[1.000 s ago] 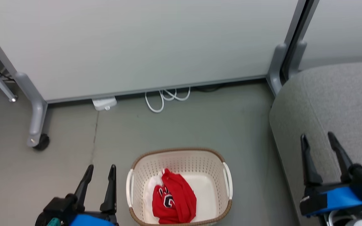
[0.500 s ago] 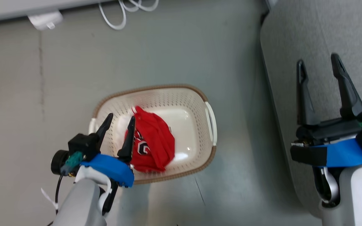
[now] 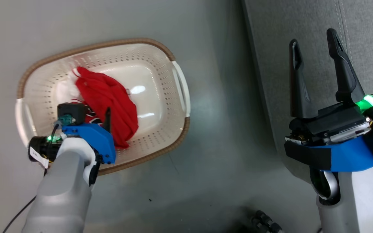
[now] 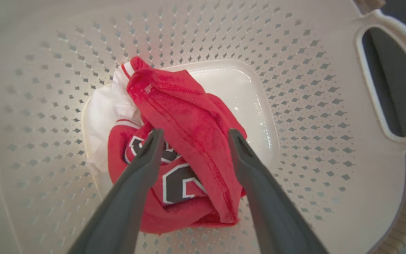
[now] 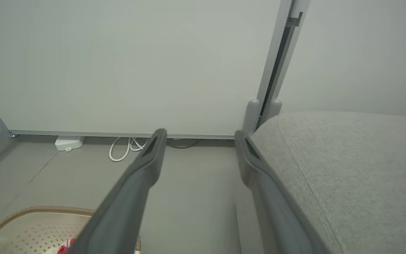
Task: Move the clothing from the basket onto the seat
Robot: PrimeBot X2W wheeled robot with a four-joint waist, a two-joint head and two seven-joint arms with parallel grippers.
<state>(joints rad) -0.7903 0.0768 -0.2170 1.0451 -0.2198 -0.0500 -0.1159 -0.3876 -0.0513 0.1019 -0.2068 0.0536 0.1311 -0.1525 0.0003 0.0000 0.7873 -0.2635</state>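
At the left of the head view, the left gripper [image 4: 195, 134] hangs inside the basket [image 3: 91, 47], its fingers spread apart over the red clothing [image 3: 108, 94] heaped on the basket floor. At the right, the right gripper [image 3: 313, 37] is spread wide above the grey seat [image 3: 270, 26].

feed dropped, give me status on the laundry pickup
Left gripper open over red clothing in laundry basket. Right gripper open, empty, by sofa seat. No obstruction seen.
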